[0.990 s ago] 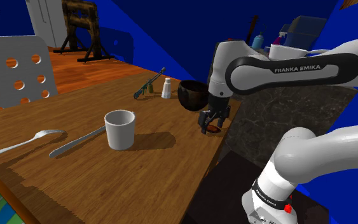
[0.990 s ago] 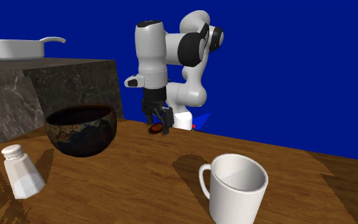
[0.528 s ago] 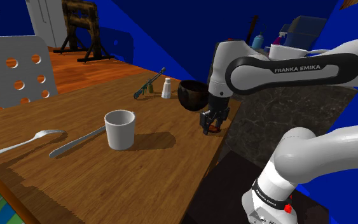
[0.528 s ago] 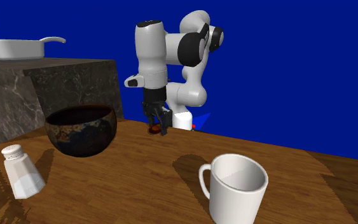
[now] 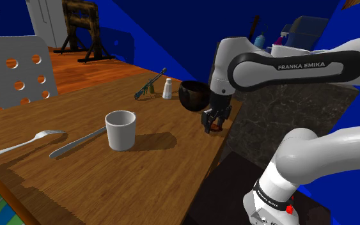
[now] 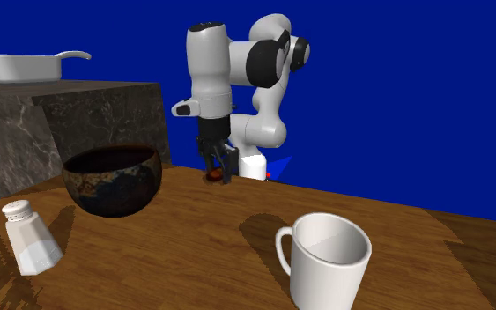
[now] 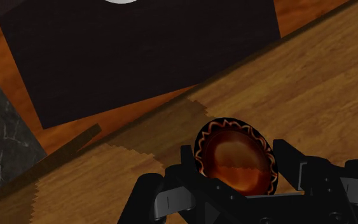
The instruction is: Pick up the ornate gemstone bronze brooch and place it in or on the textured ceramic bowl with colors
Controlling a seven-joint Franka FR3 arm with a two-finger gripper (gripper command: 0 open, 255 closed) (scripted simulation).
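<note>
The brooch (image 7: 234,154) is an oval amber-brown gem in a dark rim with an orange zigzag edge. It sits at the wooden table's edge nearest the stand, brooch (image 5: 216,128) in the shoulder view and brooch (image 6: 210,177) in the second exterior view. My black gripper (image 7: 238,173) points straight down and is shut on it, one finger on each side. Whether it still touches the wood I cannot tell. The dark round bowl (image 5: 193,94) with a mottled pattern stands a short way off on the table, and appears as the bowl (image 6: 114,180) near the second exterior view's left.
A white mug (image 5: 121,130) stands mid-table, with a spoon (image 5: 20,143) and a long utensil (image 5: 76,142) to its left in the shoulder view. A white shaker (image 5: 167,88) and a dark tool (image 5: 149,83) lie past the bowl. A dark stone counter (image 6: 61,123) holding a white dish (image 6: 21,66) rises beside the table.
The fingers stood apart around the brooch a second ago; they have closed on it. The hand has since shifted only slightly, a touch upward.
</note>
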